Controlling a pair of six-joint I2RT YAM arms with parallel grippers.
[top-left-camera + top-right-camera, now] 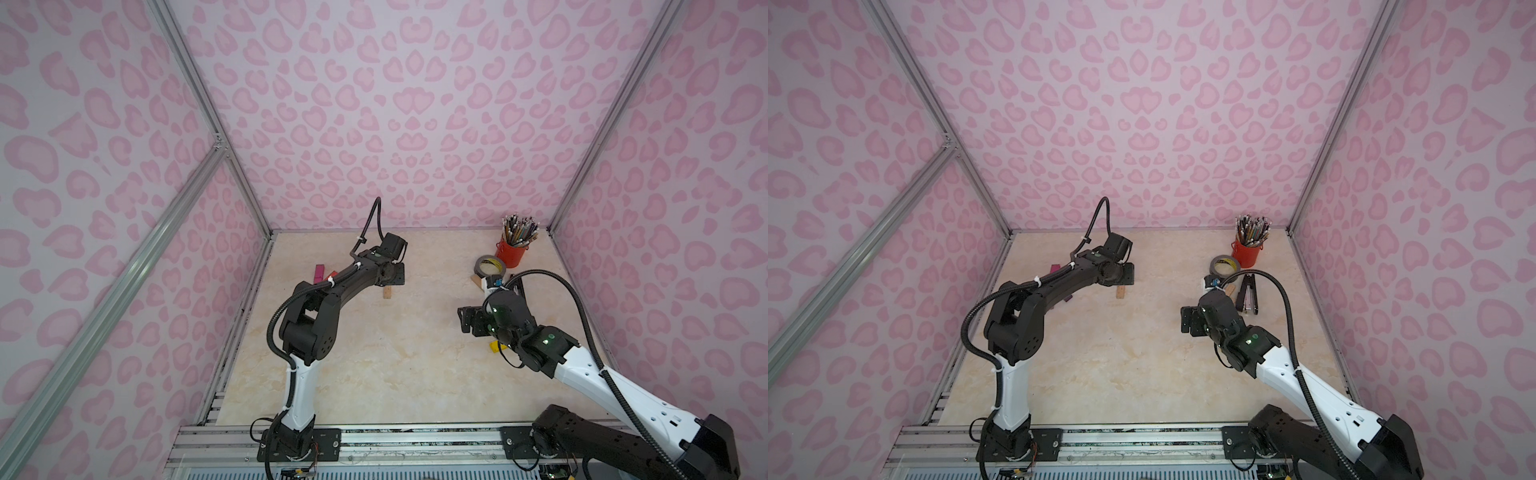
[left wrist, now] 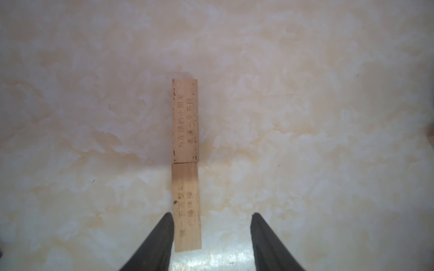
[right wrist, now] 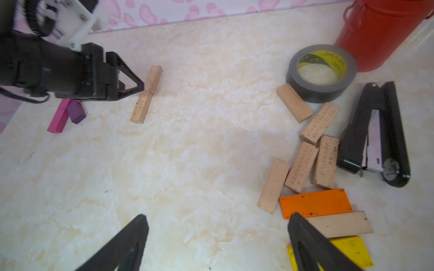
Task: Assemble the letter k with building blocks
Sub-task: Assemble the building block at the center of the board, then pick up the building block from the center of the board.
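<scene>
The marbled counter (image 1: pixel 374 374) is carrying the whole job. The left gripper (image 2: pixel 211 214) is hovering low over its far middle, jaws standing apart, one finger just beside the near plain wood block (image 2: pixel 186 206) and the other well clear, so nothing is being clamped. The right gripper (image 3: pixel 217 215) is hanging over the supply side, jaws spread wide and empty, judged ready for a pick. The red can (image 3: pixel 380 35), stapler (image 3: pixel 375 133) and tape roll (image 3: pixel 321 72) are sitting toward the far right corner, playing no part. The loose plain wood blocks (image 3: pixel 303 164) are lying scattered between tape roll and stapler, with an orange block (image 3: pixel 314 203) and a yellow block (image 3: pixel 352 251) nearer the right gripper. A magenta block (image 3: pixel 60 116) and purple block (image 3: pixel 76 112) are lying together beside the left arm. The near block and the far block (image 2: pixel 185 120) are lying flat, touching end to end in one straight line, judged to be forming the stem of the k; no diagonals are laid yet.
</scene>
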